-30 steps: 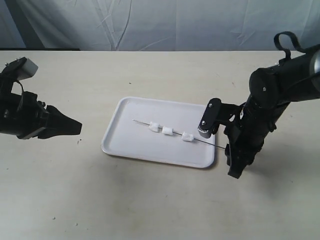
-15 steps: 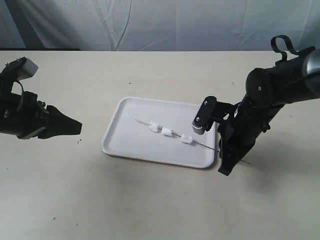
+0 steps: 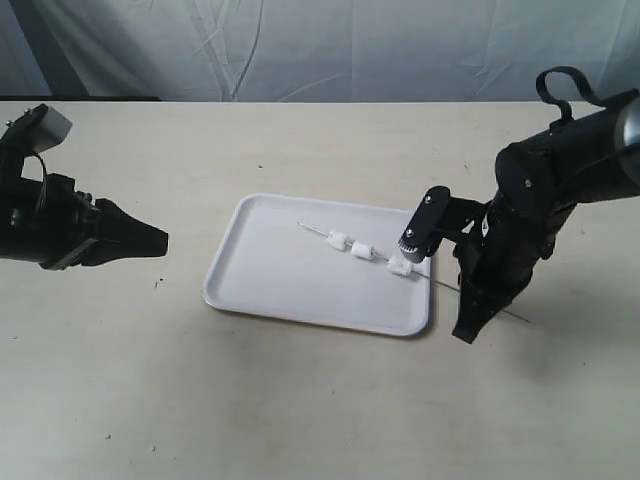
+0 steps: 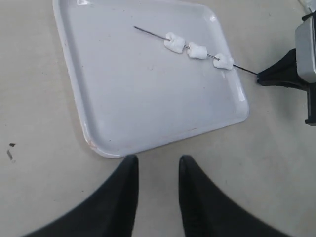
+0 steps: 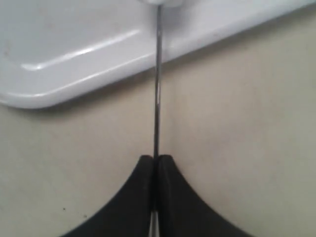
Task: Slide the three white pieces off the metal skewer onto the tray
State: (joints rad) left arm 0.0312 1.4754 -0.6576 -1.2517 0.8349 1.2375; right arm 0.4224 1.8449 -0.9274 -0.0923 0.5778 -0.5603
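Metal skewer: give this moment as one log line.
right gripper: shut on thin grey metal skewer | three white pieces: on skewer, over flat white tray | left gripper: open

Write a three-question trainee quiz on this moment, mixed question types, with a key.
1. True or false: the left hand is gripping the metal skewer.
2. How many white pieces are threaded on the skewer? A) one B) two C) three
3. Fill in: just outside the tray, the right hand is ____ on the skewer.

Key: 1 false (it is open and empty, off the tray); 2 C; 3 shut.
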